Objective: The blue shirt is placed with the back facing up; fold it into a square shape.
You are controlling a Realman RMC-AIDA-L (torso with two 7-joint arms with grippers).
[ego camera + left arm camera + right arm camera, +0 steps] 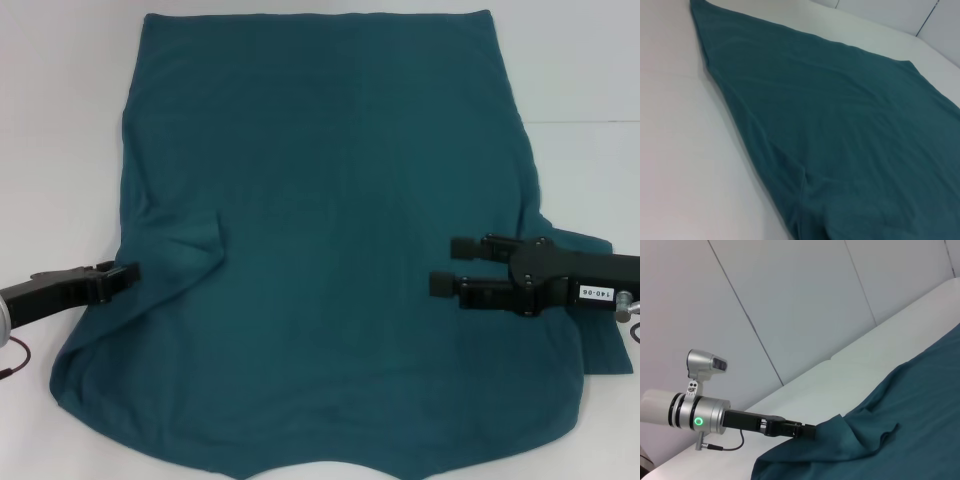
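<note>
The blue shirt (330, 250) lies spread on the white table, plain side up, its hem toward the far edge. My left gripper (130, 272) sits at the shirt's left edge, closing on the fabric there. In the right wrist view the same left gripper (810, 431) is at a raised peak of the cloth. A crease (212, 240) runs inward from that gripper. My right gripper (448, 265) hovers over the shirt's right side, open, nothing between its fingers. The left wrist view shows only the shirt (840, 125) stretching away across the table.
The white table (60, 120) shows bare strips to the left and right of the shirt. A thin cable (15, 355) hangs by the left arm. Pale wall panels (790, 305) stand behind the table.
</note>
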